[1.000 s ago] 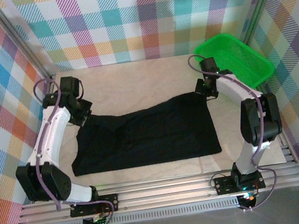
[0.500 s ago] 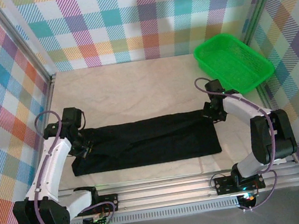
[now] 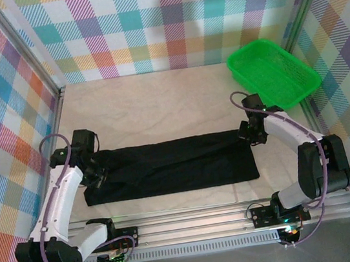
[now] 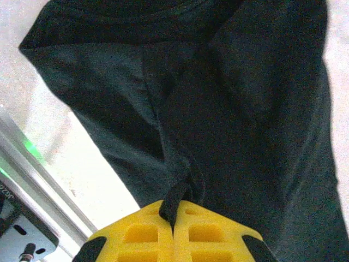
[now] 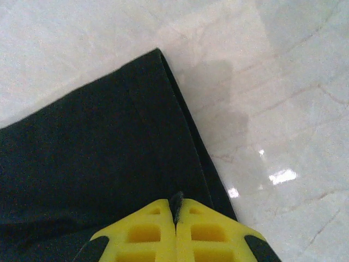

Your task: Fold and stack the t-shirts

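Nearest, along the table's near edge: a ribbed silver aluminium rail (image 3: pixel 194 223) running left to right, both arm bases bolted onto it, a small green light (image 3: pixel 285 220) glowing by the right base. In the left wrist view, a grey metal bracket (image 4: pixel 22 234) beside that rail, with dark print too small to read.

Just beyond the rail, a narrow bare strip of pale marble-patterned table top (image 3: pixel 172 203). Then the plain black short-sleeved t-shirt (image 3: pixel 173 167), lying flat as a long band from left to right across the near half of the table. Near edge straight and close to the rail, right edge square, left end uneven and bunched.

At the band's left end, the left gripper (image 3: pixel 95 175), raised above the table. From its wrist, yellow fingers (image 4: pixel 136 234) pressed together, with a pinch of black cloth drawn up between their tips.

At the band's far right corner, the right gripper (image 3: pixel 252 136), lower. From its wrist, yellow fingers (image 5: pixel 212 234) closed tight on a thin ridge of cloth just inside the right edge, two layers visible along that edge.

Little room to the left, between the bunched end and the left wall frame. More bare table to the right of the shirt. Beyond the far edge, broad open table up to the checked pastel cloth walls (image 3: pixel 166 21).

Farthest, in the far right corner, a bright green latticed plastic basket (image 3: pixel 275 74), well apart from the shirt.
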